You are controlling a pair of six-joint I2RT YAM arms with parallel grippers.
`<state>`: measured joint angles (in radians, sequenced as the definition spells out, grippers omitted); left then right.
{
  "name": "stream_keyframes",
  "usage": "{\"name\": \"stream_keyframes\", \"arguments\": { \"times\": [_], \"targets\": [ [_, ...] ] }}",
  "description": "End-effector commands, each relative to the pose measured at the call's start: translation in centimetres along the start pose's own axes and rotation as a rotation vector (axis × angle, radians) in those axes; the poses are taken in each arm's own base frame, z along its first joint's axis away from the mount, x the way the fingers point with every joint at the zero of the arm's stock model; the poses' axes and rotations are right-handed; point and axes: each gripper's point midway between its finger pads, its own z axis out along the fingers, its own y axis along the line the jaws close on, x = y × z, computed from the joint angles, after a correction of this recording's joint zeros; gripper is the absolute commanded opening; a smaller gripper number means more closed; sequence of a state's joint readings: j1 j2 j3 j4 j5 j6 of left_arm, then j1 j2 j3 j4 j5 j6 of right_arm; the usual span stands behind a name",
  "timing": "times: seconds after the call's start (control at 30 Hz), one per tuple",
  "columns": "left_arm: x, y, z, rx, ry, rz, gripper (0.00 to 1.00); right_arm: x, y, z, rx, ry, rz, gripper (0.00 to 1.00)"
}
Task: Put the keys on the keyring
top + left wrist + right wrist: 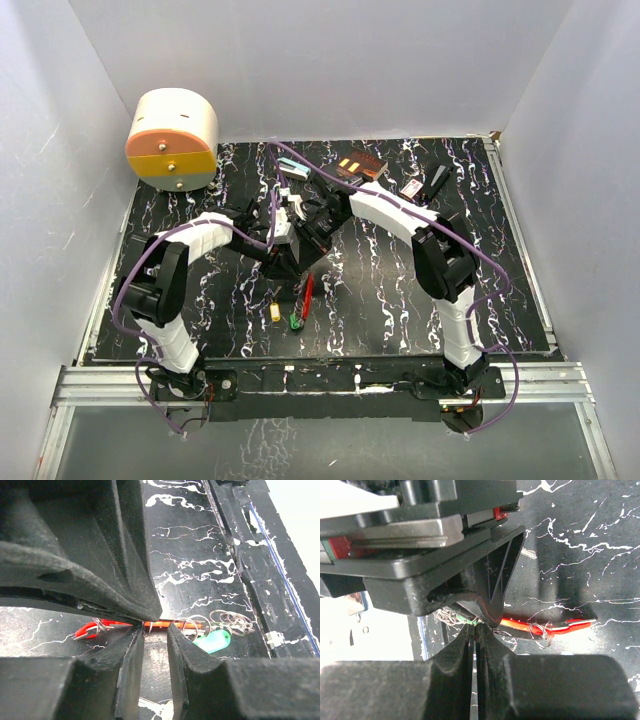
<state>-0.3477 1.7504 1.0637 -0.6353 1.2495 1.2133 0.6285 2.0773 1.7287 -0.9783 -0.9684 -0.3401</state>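
Observation:
My two grippers meet over the middle of the mat. In the left wrist view my left gripper has its jaws a little apart, with nothing between them. A red strip carrying thin wire rings runs just past the tips, and a green key tag lies beside it. My right gripper is shut, its tips against a tangle of wire rings with a bit of green. Whether it pinches one is not visible. From above, the red strip reaches down to the green key. A yellow key lies apart on the mat.
A round cream-and-orange drawer box stands at the back left. A brown book, a teal-and-white box and a red-and-white box lie along the back. White walls close in the marbled black mat.

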Motion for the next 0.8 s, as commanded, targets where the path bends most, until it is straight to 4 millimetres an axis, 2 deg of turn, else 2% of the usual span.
{"name": "stream_keyframes", "arguments": {
  "times": [0.0, 0.13, 0.33, 0.77],
  "targets": [
    [-1.4, -1.0, 0.6, 0.052, -0.045, 0.003, 0.25, -2.7, 0.3, -0.4, -0.01, -0.058, -0.121, 0.08],
    [-1.3, -1.0, 0.7, 0.055, -0.036, -0.002, 0.24, -2.9, 0.4, -0.2, -0.01, -0.053, -0.123, 0.08],
    [-1.2, -0.7, 0.8, 0.056, -0.03, -0.013, 0.14, -2.6, 0.6, 0.3, -0.009, -0.037, -0.121, 0.08],
    [-1.6, -0.5, 1.0, 0.058, -0.029, -0.026, 0.12, -1.8, 0.0, 0.7, 0.019, -0.017, -0.107, 0.08]
  ]
}}
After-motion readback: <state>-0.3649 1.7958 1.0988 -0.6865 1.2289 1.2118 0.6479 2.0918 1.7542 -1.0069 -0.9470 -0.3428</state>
